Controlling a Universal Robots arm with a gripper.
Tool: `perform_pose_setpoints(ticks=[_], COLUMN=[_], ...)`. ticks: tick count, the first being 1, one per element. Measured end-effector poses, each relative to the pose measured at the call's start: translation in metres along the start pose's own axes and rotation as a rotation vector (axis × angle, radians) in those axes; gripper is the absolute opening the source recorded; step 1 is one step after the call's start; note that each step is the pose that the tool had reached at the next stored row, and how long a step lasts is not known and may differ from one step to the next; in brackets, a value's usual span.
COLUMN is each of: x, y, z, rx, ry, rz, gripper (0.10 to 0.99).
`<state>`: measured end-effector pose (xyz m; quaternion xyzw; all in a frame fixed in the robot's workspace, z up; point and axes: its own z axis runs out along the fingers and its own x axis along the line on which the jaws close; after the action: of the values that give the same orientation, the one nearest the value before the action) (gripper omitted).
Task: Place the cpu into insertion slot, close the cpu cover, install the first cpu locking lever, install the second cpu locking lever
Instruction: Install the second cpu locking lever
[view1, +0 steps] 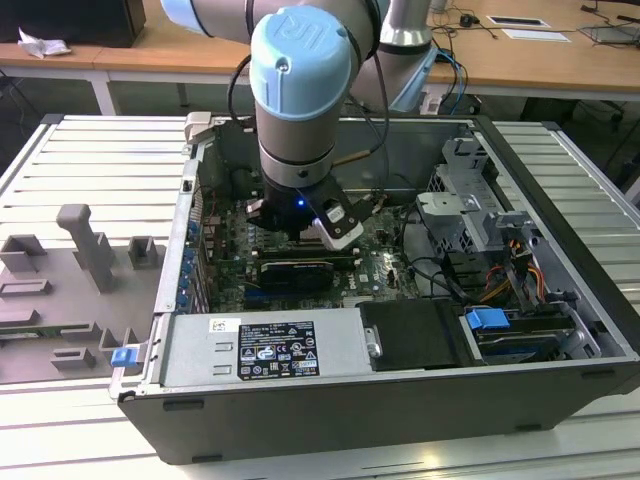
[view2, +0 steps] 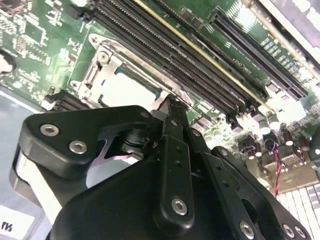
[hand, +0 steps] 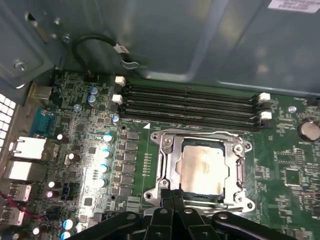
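The gripper (hand: 172, 210) is hanging low over the green board (hand: 280, 175), inside the computer case (view1: 560, 180); its fingertips (hand: 175, 200) are sitting pressed together, clenched on nothing I can see. The cpu (hand: 202, 170) is lying flat in the insertion slot (hand: 172, 172), just ahead of the fingertips; the cpu cover (hand: 200, 136) is lying down around it, and the fingertips are standing at the cover's near edge, between its two corners.
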<state>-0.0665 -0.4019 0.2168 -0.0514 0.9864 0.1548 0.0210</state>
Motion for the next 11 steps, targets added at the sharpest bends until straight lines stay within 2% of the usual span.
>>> perform_pose_setpoints(ticks=[4,6,8,11], x=[-0.002,-0.0053,-0.015,-0.0186], y=[0.0058,0.0057,0.0047,0.0045], z=[-0.0175,-0.0175,-0.0172,-0.018], rx=[0.0,-0.001,-0.009,-0.012], ry=[0.0001,0.0001,-0.0009,-0.0009], rz=[0.0,0.0,0.0,0.0], gripper=[0.106,0.106,0.106,0.106])
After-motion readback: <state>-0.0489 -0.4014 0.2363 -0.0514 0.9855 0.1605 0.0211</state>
